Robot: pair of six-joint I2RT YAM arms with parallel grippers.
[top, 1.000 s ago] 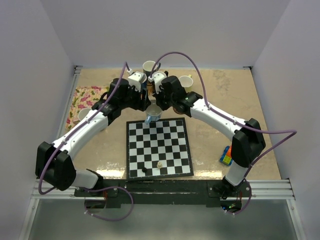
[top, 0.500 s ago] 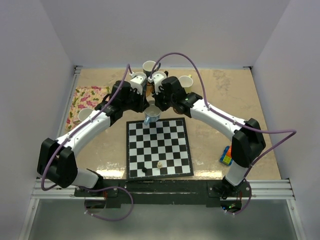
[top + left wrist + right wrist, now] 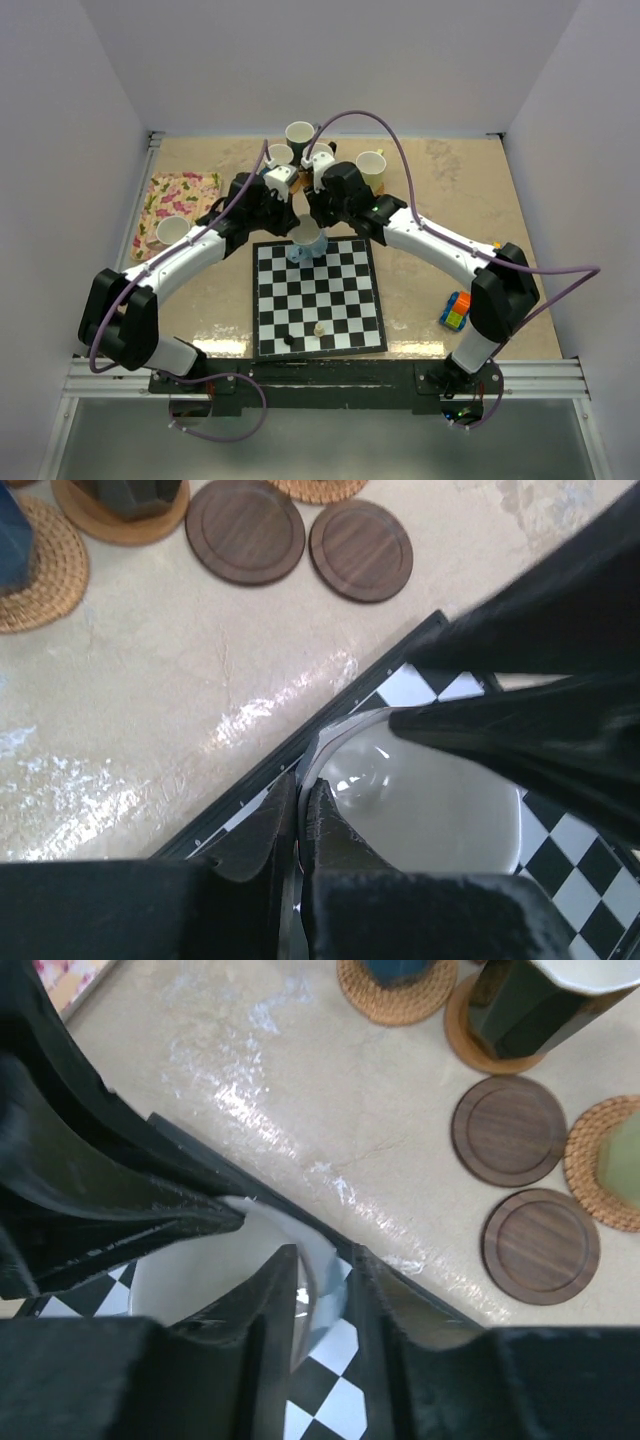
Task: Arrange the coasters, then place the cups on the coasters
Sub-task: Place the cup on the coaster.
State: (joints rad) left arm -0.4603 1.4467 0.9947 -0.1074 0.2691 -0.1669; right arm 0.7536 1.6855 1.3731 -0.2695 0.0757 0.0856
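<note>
Left gripper pinches the rim of the light blue cup. Right gripper straddles the rim opposite, its fingers slightly apart. We note two bare coasters just beyond both.

Pale walls, glossy beige tabletop

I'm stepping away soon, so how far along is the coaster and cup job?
Done: coasters out, cups on some. In hand: the light blue cup at the chessboard edge, left jaws shut on its rim, right jaws loose astride it. Left: it and the cup by the floral mat, for two bare dark coasters.
</note>
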